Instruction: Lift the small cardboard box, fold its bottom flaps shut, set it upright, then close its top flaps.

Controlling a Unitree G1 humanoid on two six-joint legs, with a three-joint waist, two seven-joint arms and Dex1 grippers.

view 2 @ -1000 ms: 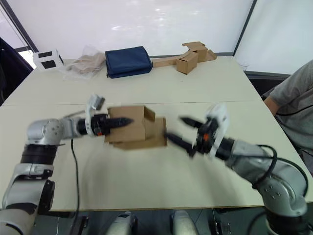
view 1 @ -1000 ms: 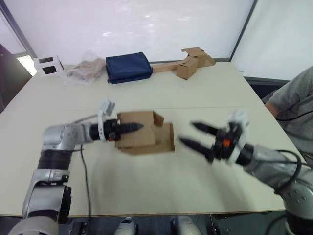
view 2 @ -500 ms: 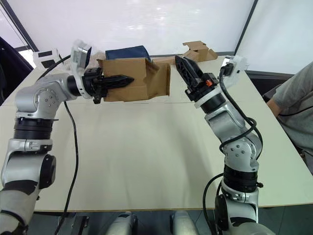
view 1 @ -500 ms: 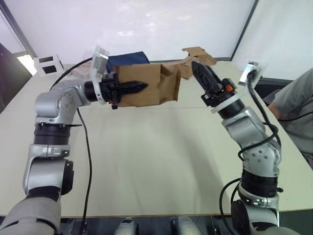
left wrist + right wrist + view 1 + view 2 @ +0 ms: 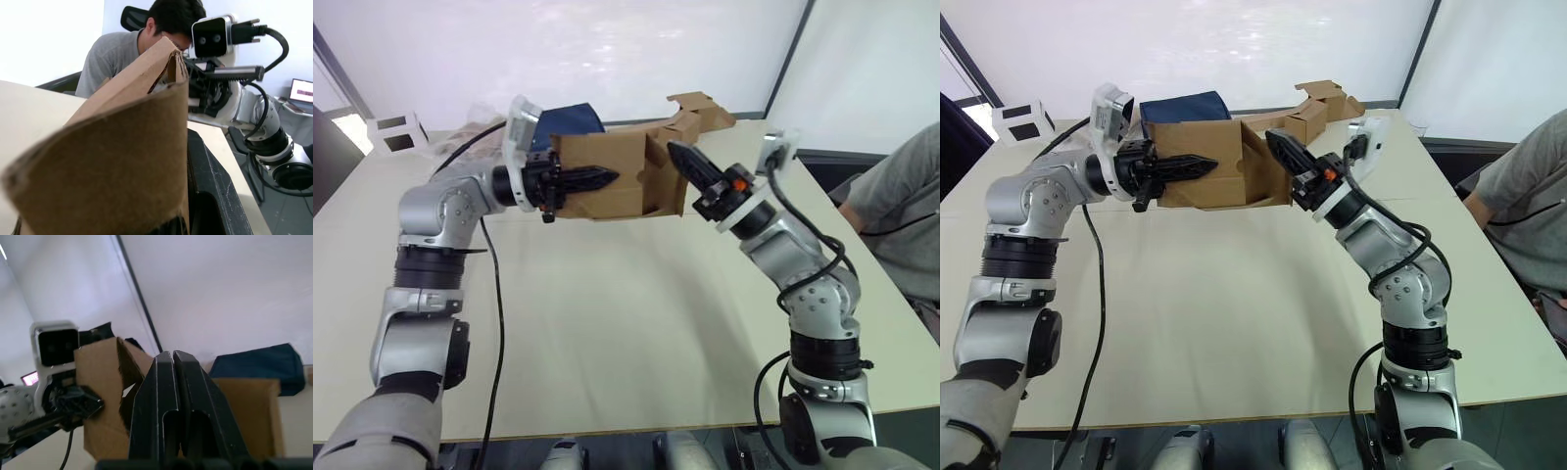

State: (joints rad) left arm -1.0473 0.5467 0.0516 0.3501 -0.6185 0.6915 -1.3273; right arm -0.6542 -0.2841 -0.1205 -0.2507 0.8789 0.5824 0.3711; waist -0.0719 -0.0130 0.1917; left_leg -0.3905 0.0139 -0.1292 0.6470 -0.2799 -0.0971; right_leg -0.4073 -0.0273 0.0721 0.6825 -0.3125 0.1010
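Left eye view, small cardboard box [image 5: 607,176] airborne, sideways, flaps splayed open.

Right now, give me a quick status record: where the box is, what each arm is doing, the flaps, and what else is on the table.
box: small cardboard box held in the air above the table
left gripper: jaws shut on the box's side wall
right gripper: jaws shut, tip at the box's open end
flaps: bottom flaps at the end facing the right gripper, not yet folded shut
far edge of the table: navy bag, loose cardboard pieces, white cube
person: seated at the table's right side
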